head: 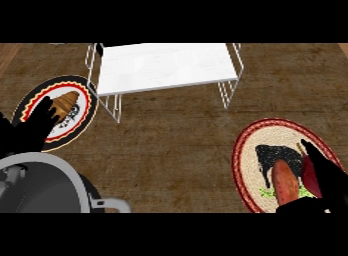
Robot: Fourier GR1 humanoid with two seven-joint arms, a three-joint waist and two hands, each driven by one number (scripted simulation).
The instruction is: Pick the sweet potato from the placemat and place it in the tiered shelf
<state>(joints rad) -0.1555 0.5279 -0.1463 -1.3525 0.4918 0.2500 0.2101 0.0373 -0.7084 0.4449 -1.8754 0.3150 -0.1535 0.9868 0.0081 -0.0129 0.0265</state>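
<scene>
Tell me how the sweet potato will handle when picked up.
The sweet potato looks solid, so probably stiff. Its long rounded shape may roll on the flat placemat. Tapered ends could slip from the right hand beside it.

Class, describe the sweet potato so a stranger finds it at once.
Below and right of the white tiered shelf lies a red-rimmed placemat. The sweet potato rests on it by the right hand: long and reddish-orange, unlike the brown croissant at left.

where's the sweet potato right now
In the head view, the sweet potato lies on the round placemat at the lower right, just left of the right hand, with the white tiered shelf farther up toward the centre.
</scene>
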